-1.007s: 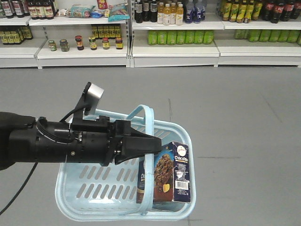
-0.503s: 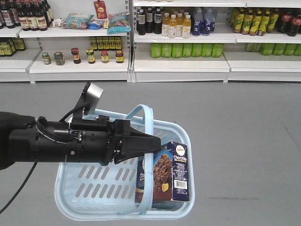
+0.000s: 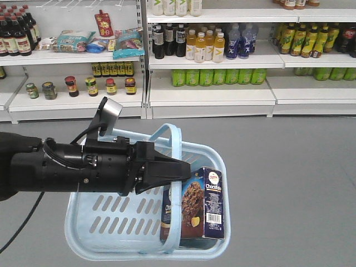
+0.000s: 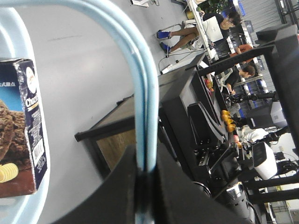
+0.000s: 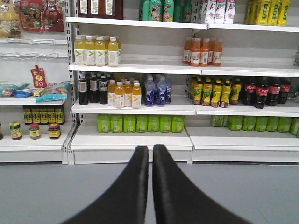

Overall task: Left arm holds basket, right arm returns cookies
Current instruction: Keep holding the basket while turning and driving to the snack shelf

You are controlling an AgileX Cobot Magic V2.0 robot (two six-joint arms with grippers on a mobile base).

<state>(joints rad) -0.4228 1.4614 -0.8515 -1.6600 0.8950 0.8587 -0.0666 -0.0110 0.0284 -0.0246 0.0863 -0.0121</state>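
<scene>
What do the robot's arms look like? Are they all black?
Mostly, yes. The left arm is a thick black tube with a silver-capped knob on top and a thin black cable trailing below. Its jaws form a black wedge. The right gripper has two smooth, black, pointed jaws.

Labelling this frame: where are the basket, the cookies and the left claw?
basket (image 3: 111,222): front view, slotted side wall.
cookies (image 3: 194,208): front view, cookie picture on the box.
left claw (image 3: 183,171): front view, tips shut on the handle.

Left arm (image 3: 50,172) cut off; basket handle (image 3: 176,146) part-hides cookies (image 3: 204,208).
</scene>
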